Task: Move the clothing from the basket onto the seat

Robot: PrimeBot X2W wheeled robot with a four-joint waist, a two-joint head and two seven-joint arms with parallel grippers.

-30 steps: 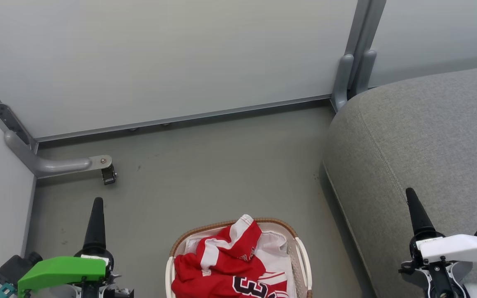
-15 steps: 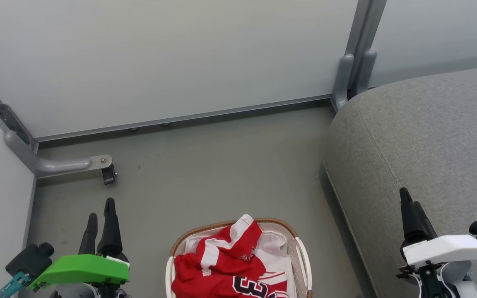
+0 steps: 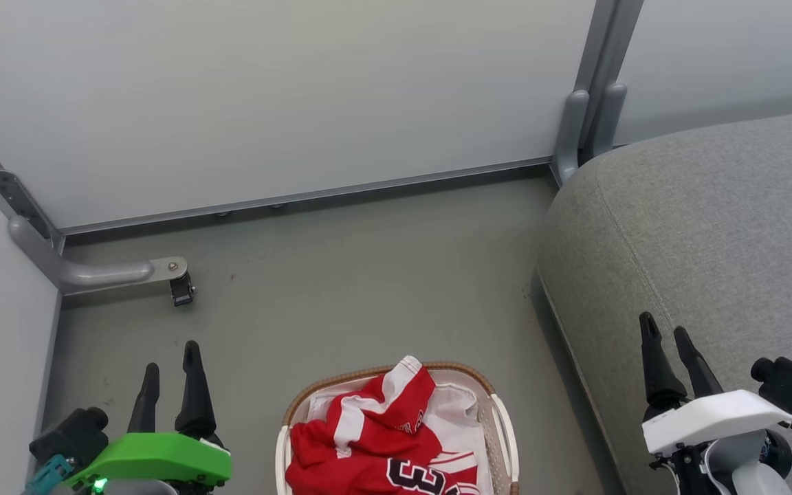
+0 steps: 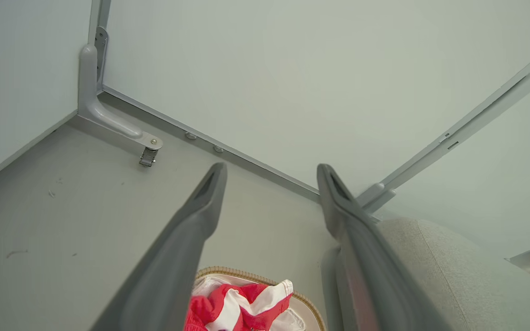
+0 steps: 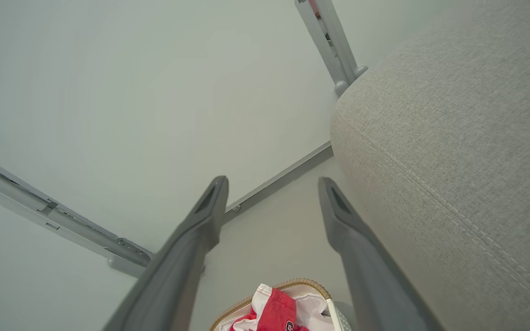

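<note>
- Head view, nearest edge: the basket (image 3: 502, 419) stands on the floor (image 3: 368, 275) between the two arms. The clothing (image 3: 368, 440) is heaped inside it, with one red-and-white fold riding up at the far rim.
- Likely trouble: the red cloth lies bunched against the white liner (image 3: 461, 412). A deep pinch could catch the liner too and drag the light basket up with it. A shallow pinch on one fold may let the rest slide back.
- Left gripper (image 3: 172, 357): low on the left beside the basket, its fingers spread with nothing between them. They point ahead toward the wall rather than down at the cloth.
- Right gripper (image 3: 663, 324): low on the right over the near part of the seat, also parted and empty, aimed the same way. Either wrist would have to tip down to reach in.
- Seat (image 3: 712, 227): to the right of the basket, a strip of floor between them. No clothing lies on the part that shows.
- Farthest: the pale wall panels (image 3: 265, 89).
</note>
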